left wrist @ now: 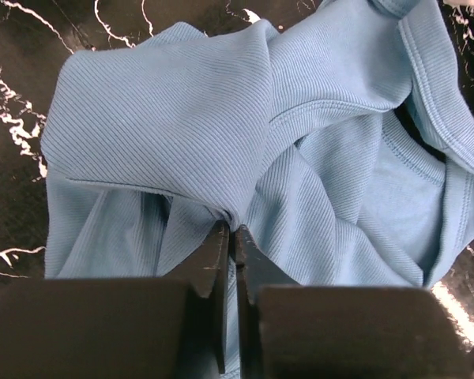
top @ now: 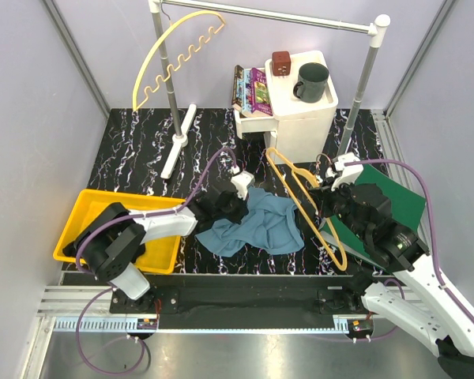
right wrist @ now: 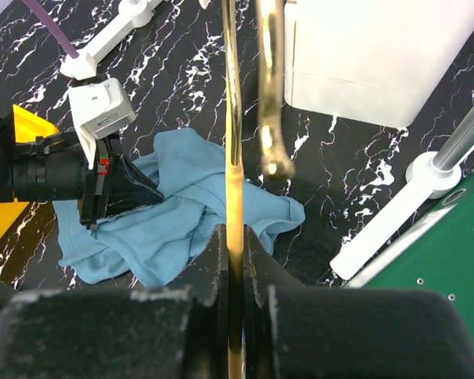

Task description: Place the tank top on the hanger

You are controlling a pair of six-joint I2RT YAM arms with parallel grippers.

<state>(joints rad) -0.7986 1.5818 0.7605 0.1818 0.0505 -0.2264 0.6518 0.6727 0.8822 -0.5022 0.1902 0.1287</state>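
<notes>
The teal-blue tank top lies crumpled on the black marbled table, mid-front. My left gripper is shut on a fold of it at its left edge; the left wrist view shows the jaws pinching bunched cloth. The orange-yellow hanger stands tilted just right of the tank top, hook toward the back. My right gripper is shut on one hanger bar; the right wrist view shows the bar clamped between the fingers, with the tank top beyond and the left gripper on it.
A yellow bin sits front left. A white rack at the back carries a pale wavy hanger. A white cabinet holds a dark mug and books. A green mat lies right.
</notes>
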